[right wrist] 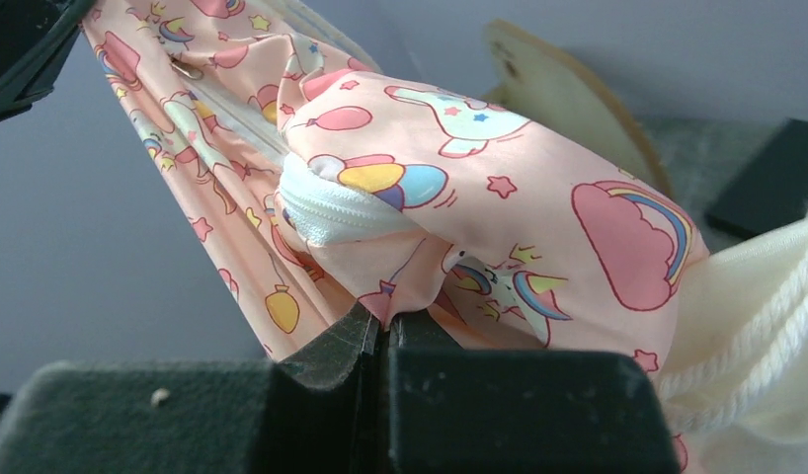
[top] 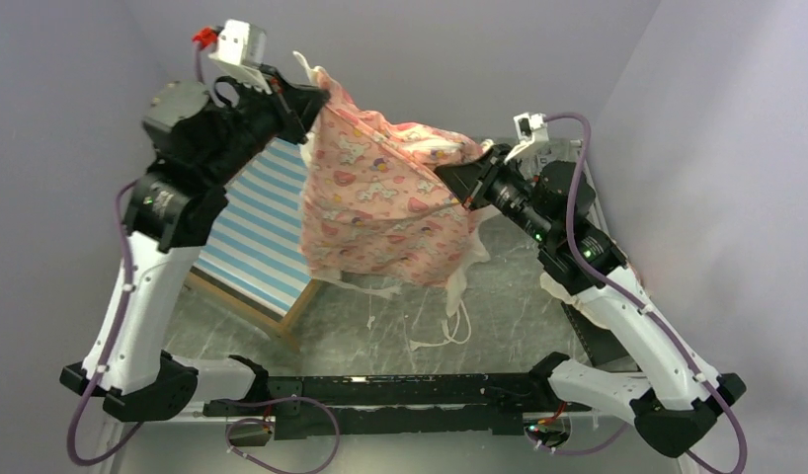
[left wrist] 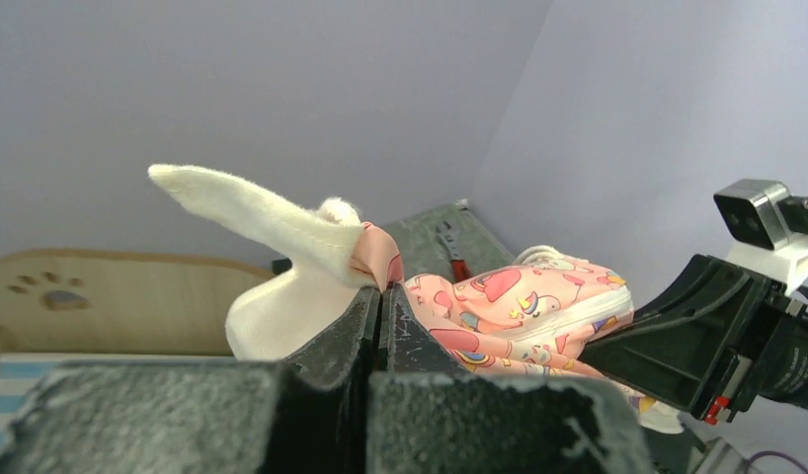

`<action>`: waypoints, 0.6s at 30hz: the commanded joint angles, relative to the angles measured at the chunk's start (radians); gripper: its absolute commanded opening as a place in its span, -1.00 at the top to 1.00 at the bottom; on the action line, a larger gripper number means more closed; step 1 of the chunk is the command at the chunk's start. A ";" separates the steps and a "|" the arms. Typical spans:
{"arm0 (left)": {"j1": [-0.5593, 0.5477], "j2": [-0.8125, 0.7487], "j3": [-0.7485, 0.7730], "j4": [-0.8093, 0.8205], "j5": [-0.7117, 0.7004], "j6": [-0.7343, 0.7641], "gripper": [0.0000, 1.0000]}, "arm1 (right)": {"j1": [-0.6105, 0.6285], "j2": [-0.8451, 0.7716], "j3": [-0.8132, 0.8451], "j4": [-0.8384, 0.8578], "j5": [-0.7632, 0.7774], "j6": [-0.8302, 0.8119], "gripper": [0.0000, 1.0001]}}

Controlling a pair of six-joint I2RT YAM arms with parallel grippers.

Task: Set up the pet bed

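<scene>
The pink cartoon-print mattress (top: 380,202) hangs in the air between both grippers, its cream ties dangling to the table. My left gripper (top: 321,97) is shut on its upper left corner; in the left wrist view the jaws (left wrist: 382,291) pinch pink fabric beside a cream frill (left wrist: 272,222). My right gripper (top: 449,180) is shut on the right edge; its jaws (right wrist: 385,321) clamp a fold of the mattress (right wrist: 499,197). The pet bed (top: 257,237) lies at the left, its blue-and-white striped base partly behind the mattress. Its paw-print headboard (left wrist: 104,301) shows in the left wrist view.
The tabletop (top: 380,336) is grey marble-patterned, enclosed by pale purple walls on three sides. A small red-handled tool (left wrist: 451,255) lies at the far edge. A dark block (right wrist: 775,183) sits on the table behind the mattress in the right wrist view.
</scene>
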 commanded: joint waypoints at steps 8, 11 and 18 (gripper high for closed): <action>0.016 0.028 0.386 -0.316 -0.396 0.325 1.00 | 0.129 0.224 0.171 0.110 -0.100 -0.003 0.91; 0.018 0.041 0.290 -0.239 -0.539 0.453 1.00 | 0.146 0.293 0.179 0.131 -0.035 0.020 0.41; 0.116 0.178 0.077 -0.080 -0.603 0.612 1.00 | 0.145 0.340 0.108 0.035 0.085 0.002 -0.39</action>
